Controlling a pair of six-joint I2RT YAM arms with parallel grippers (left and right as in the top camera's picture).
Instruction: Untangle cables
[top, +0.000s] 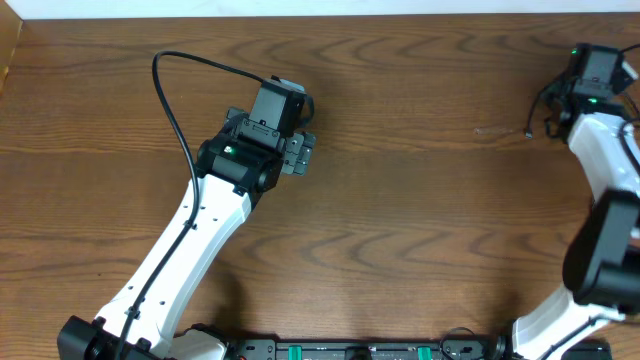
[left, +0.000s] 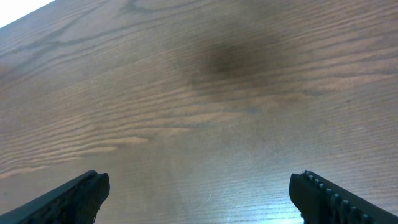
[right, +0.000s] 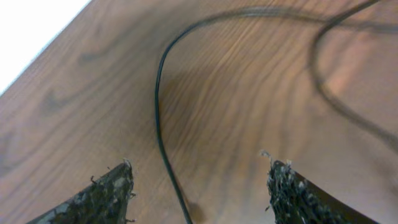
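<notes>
Right gripper (right: 199, 171) first: jaws standing well apart, nothing pinched between them. Its two fingers (right: 102, 199) sit at 7 and 5 o'clock in the wrist view, pads looking frayed and fuzzy. A thin black cable (right: 158, 93) runs up through the gap, nearer the 7 o'clock finger but touching neither one. That cable lies flat on the wooden table (right: 74, 93), climbs toward 12 o'clock, then bends over and sweeps away to 2 o'clock. Over at 3 o'clock a second cable (right: 320, 81) curls into a loop and meets the first near the top edge. It is too blurred there to say which lies on top.

From overhead, this gripper sits at 2 o'clock on the table, with the thin cords bunched just beside it on its 8 o'clock side. One small plug end can be picked out there.

Now the left gripper (left: 199, 180): jaws spread wide, empty, only bare wood grain between the fingers, gripping nothing. Overhead puts it just off table centre toward 10 o'clock, well apart from the cables. A thicker black arm cord (top: 175, 120) arcs out beside its arm toward 10 o'clock.
</notes>
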